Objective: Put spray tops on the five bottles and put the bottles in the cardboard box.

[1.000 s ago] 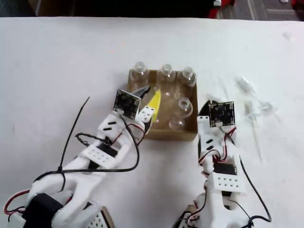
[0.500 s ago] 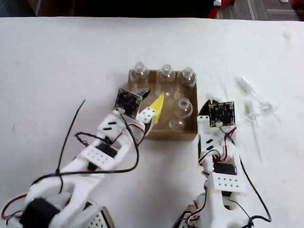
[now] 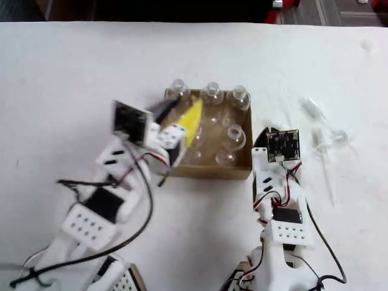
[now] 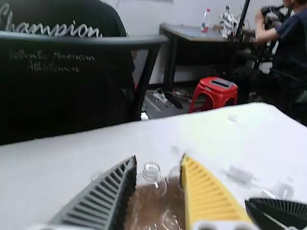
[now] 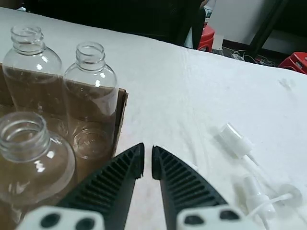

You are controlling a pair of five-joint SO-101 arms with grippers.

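The cardboard box (image 3: 209, 172) sits mid-table with several clear, uncapped bottles in it, among them one at the far left (image 3: 177, 89) and one at the right (image 3: 235, 137). My left gripper (image 3: 188, 104) hangs open over the box's left side, one finger dark, the other yellow. From its wrist, a bottle mouth (image 4: 151, 170) shows between the fingers above the box floor (image 4: 148, 206). My right gripper (image 3: 262, 136) is just outside the box's right wall (image 5: 120, 110), shut on nothing (image 5: 147, 163). Open-necked bottles (image 5: 91, 91) stand beside it.
Loose white spray tops (image 3: 315, 109) (image 3: 330, 139) lie on the white table right of the box, close to my right gripper (image 5: 236, 141) (image 5: 259, 199). A chair back (image 4: 72, 72) stands beyond the table's far edge.
My left arm has swung left and tilted up, so its wrist camera sits farther left and its open fingers are higher over the box. The right arm has kept still.
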